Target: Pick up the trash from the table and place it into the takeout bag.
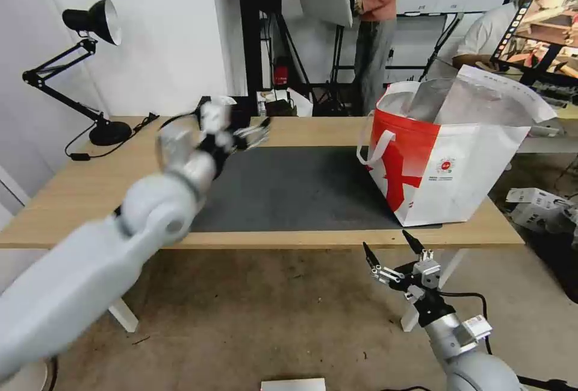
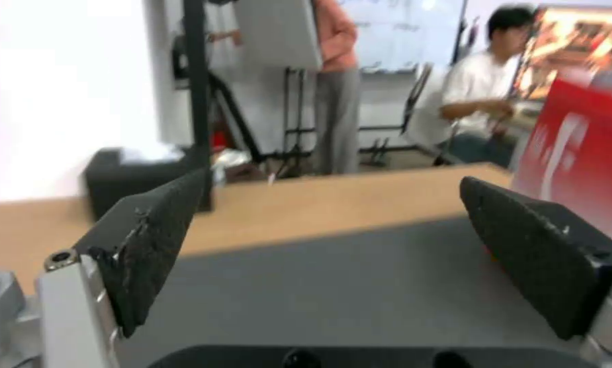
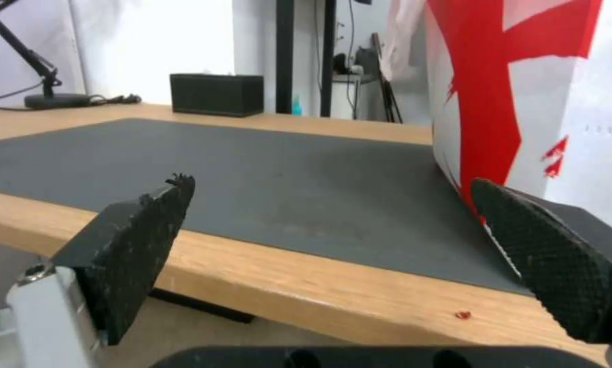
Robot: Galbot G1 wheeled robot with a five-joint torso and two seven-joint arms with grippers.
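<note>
The red-and-white takeout bag [image 1: 457, 168] stands open on the right end of the light-wood table [image 1: 72, 192], partly on the dark grey mat [image 1: 301, 186]. No trash is in view on the table; the bag's inside is hidden from me. My left gripper [image 1: 259, 132] hovers over the mat's far left part, open and holding nothing [image 2: 330, 179]. The bag [image 2: 579, 143] lies off to its right. My right gripper [image 1: 385, 240] hangs open and empty over the table's front edge, just before the bag [image 3: 524, 76]. A tiny red crumb [image 3: 462, 315] lies on the wood there.
A black tissue box [image 3: 216, 94] sits at the table's far edge, behind my left gripper. A black desk lamp [image 1: 90, 23] stands at the far left corner, its cable trailing on the wood. White boxes [image 1: 536, 207] lie on the floor to the right.
</note>
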